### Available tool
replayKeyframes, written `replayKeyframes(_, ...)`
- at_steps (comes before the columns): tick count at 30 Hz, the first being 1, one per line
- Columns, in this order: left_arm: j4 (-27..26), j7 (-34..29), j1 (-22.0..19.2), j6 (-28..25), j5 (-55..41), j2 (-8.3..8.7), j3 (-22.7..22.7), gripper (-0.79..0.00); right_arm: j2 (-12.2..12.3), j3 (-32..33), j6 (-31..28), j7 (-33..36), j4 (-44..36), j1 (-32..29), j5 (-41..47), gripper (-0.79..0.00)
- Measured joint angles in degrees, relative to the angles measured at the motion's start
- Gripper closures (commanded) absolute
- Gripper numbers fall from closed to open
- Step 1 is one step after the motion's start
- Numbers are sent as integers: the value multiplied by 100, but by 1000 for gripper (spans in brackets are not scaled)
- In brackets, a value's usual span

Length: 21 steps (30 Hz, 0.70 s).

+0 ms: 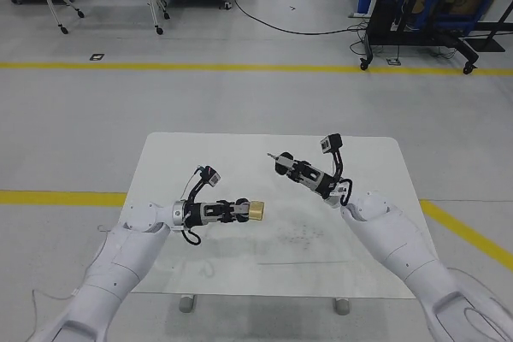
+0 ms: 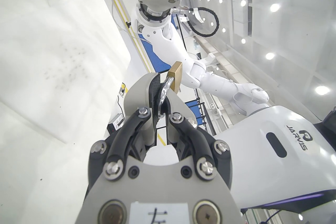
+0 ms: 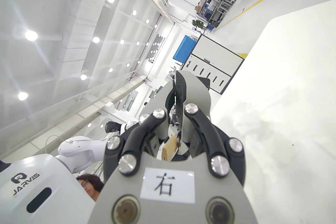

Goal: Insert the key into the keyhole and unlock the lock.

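Left hand [image 2: 162, 88] is pressed together on the silver curved shackle [image 2: 167, 83] of the brass rectangular padlock [image 2: 176, 74]. The pads pinch the shackle loop and the brass body sticks out just past the fingertips, clear of the fingers. Right hand [image 1: 287, 165] is clamped on the thin flat metal key [image 3: 174, 75]. In the right wrist view the key is edge-on between the pads, with the blade projecting a little beyond the fingertips. Both hands are over the white rounded-corner bench [image 1: 359, 274]. From the left hand, the right hand sits out beyond the padlock body and off to one side, with a clear gap, so key and padlock are not touching. The key tip points away from the right hand and not at the padlock. Cannot tell where the keyhole faces. From the right hand, the padlock is back behind the fingertips, visible through the gap in the finger linkage. Scatter of dark specks [image 1: 303, 231] on the bench just past the padlock end of the left hand.
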Motion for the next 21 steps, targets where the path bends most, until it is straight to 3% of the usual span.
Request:
replayKeyframes(14, 522, 331, -669, 645, 111, -211, 330, 0, -257, -194, -738, 1107, 436, 68, 547, 0)
replayKeyframes(21, 762, 561, -856, 907, -28, -235, 184, 0, -289, -166, -855, 1339, 435, 10, 422, 0)
